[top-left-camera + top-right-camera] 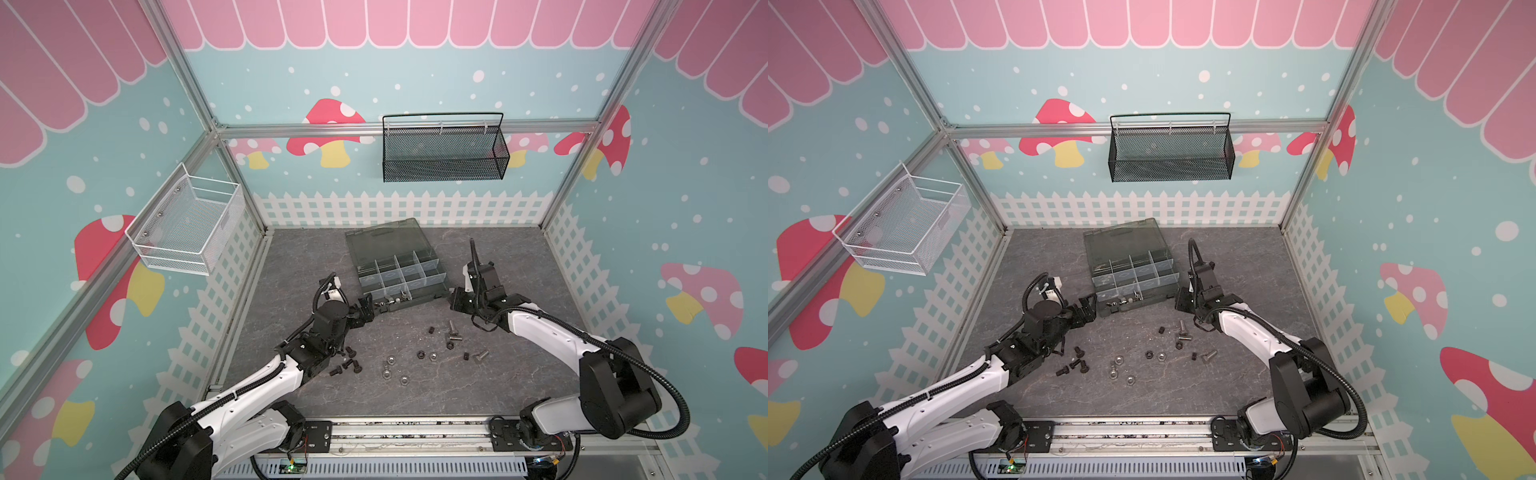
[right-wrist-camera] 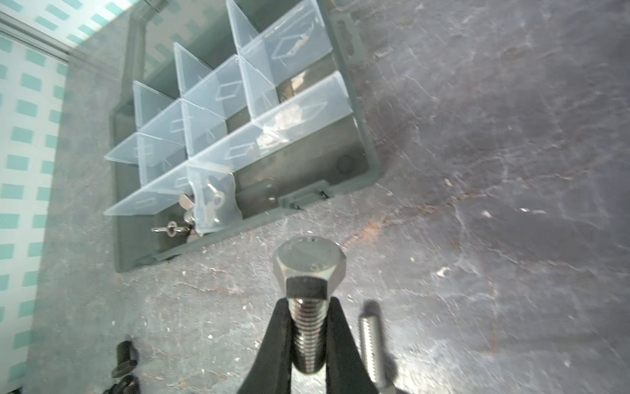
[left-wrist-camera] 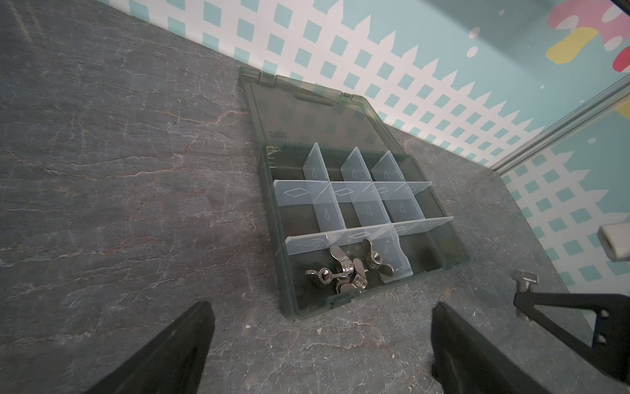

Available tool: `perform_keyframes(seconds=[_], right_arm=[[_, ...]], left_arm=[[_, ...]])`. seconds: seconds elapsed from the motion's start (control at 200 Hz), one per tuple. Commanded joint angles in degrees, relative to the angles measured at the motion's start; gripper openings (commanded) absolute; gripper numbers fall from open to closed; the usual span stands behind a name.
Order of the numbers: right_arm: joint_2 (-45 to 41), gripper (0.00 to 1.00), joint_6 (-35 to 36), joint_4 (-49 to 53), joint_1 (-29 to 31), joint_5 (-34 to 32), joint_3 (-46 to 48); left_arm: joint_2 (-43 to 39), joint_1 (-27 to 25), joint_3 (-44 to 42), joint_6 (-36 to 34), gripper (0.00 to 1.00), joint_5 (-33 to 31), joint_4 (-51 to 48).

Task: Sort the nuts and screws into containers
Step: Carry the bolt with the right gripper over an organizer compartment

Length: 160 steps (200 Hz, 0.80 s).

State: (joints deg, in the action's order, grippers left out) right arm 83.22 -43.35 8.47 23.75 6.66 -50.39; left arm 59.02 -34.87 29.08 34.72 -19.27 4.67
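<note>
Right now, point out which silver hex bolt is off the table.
The silver hex bolt clamped by its threads in the right hand; the other silver bolts lie loose on the table.

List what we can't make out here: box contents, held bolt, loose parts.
- Count of the wing nuts: they overlap in the left wrist view and are too small in both top views.
- The silver hex bolt: lost against the dark right gripper in a top view.
- The black screws: blurred, one cut by the frame edge, right wrist view.
- Rear floors of the organiser box: partly screened by translucent dividers in both wrist views.
</note>
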Motion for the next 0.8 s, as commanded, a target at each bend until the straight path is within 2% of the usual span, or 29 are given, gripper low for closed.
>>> perform_keyframes(seconds=[0.0,0.455,0.795], right_arm=[[2.8,0.00,-2.4,-5.5,0.5,2.2,-3.8],[15.9,0.02,-3.7,-8.8,1.0,6.7,-12.1],[20.9,0.07,-0.8,-5.7,3.8,5.8,-15.3]], left_arm=[[-0.5,0.4,-0.8,0.7,1.00,0.4,-0.1],[0.2,0.3,-1.2,0.9,0.99,0.2,0.3],[0.9,0.4,-0.7,0.7,1.00,0.2,0.2]])
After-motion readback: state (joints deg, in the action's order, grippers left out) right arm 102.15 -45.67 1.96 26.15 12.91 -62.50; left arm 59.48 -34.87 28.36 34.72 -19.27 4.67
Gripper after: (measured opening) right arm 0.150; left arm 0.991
